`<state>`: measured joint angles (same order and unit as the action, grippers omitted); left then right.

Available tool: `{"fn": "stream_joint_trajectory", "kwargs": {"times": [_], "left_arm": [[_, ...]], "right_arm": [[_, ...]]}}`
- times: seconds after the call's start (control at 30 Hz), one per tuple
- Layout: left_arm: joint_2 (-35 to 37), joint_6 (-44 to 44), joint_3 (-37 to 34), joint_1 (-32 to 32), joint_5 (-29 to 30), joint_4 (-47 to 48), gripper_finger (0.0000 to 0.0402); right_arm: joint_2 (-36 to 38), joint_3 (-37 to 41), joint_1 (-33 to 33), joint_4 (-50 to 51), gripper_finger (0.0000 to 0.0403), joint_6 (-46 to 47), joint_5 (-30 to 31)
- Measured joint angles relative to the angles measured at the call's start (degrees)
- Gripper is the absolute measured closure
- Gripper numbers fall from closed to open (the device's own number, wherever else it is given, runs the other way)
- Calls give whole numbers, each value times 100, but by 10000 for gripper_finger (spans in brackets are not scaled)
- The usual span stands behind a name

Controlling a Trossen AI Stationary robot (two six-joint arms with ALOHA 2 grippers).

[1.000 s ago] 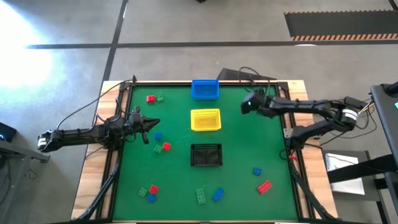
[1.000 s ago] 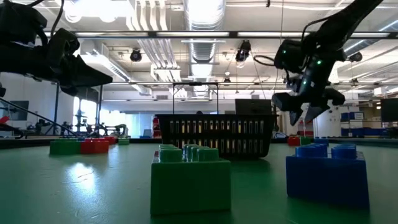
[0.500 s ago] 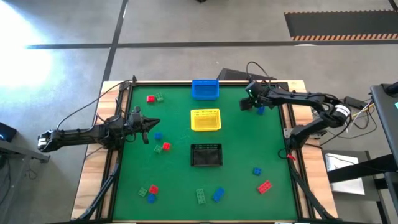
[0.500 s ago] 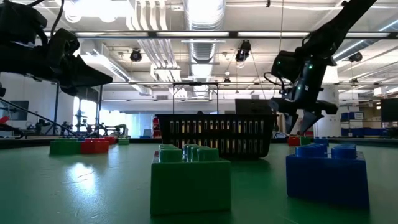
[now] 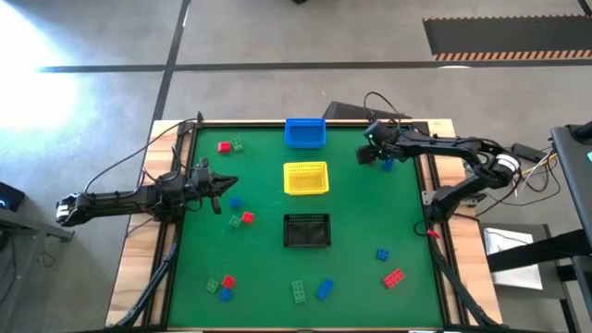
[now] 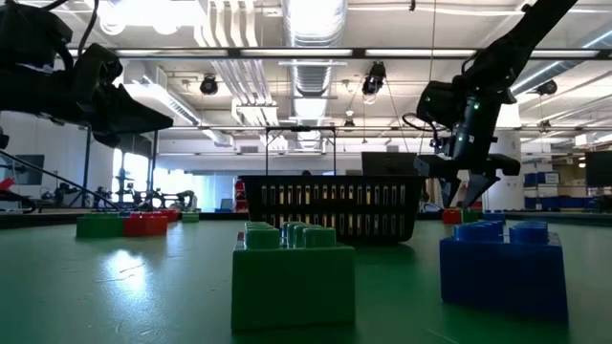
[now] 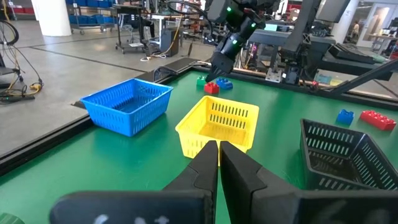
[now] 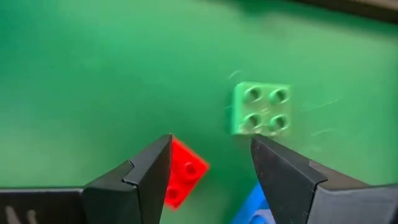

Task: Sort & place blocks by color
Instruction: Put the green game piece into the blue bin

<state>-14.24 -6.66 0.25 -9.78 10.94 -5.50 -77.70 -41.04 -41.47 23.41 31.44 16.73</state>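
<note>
My right gripper is open and points down over a cluster of three bricks at the table's far right. The red brick lies beside one finger, and I cannot tell whether it touches. The green brick lies just beyond the fingers, and the blue brick is partly hidden behind the other finger. The cluster also shows in the left wrist view, under the right gripper. My left gripper is shut and empty, hovering at the table's left. Other bricks lie loose on the green mat.
A blue basket, a yellow basket and a black basket stand in a row down the table's middle. Loose bricks lie at the far left, by the left gripper, and along the near edge.
My right gripper has gone down toward the bricks at the far right and has stayed open. It is still moving.
</note>
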Motion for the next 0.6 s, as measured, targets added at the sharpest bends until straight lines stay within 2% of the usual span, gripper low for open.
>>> {"fn": "stream_joint_trajectory", "kwargs": {"times": [0.13, 0.23, 0.4, 0.6], "left_arm": [[0, 1, 0, 0, 0, -1, 401], [0, 1, 0, 0, 0, 0, 401], [0, 1, 0, 0, 0, -1, 401], [0, 2, 0, 0, 0, 0, 401]], "right_arm": [[36, 1, -119, -17, 191, 2, 398], [-8, 2, -353, -43, 191, 0, 477], [-256, 4, -694, -285, 190, -72, 200], [-594, 4, -732, -678, 191, -157, -23]]}}
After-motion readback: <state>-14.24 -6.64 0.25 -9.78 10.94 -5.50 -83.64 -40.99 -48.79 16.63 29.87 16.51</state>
